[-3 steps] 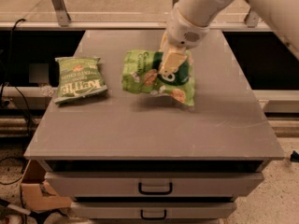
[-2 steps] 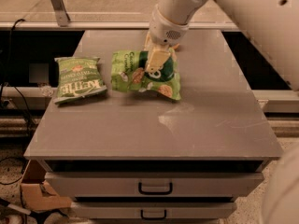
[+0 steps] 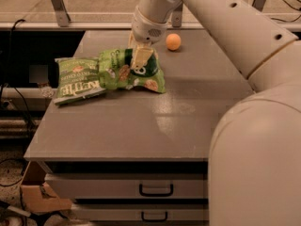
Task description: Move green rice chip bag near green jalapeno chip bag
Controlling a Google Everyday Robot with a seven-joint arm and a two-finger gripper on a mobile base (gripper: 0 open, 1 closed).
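The green rice chip bag [image 3: 123, 74] is bright green with tan rice-cake pictures and is held over the grey table top [image 3: 141, 126], its left edge touching the right end of the green jalapeno chip bag [image 3: 75, 81]. That bag is olive-green with white "KETTLE" lettering and lies flat at the table's left side. My gripper [image 3: 141, 60] comes down from the arm at the top and is shut on the upper middle of the rice chip bag.
A small orange ball [image 3: 173, 42] sits on the table behind and to the right of the gripper. My arm's large white links fill the right side. Drawers with dark handles [image 3: 156, 190] are below the table top. A cardboard box [image 3: 40, 197] stands on the floor at the lower left.
My gripper has carried the rice chip bag leftward across the table. The bag now touches the KETTLE bag. The orange ball has come into sight behind the gripper.
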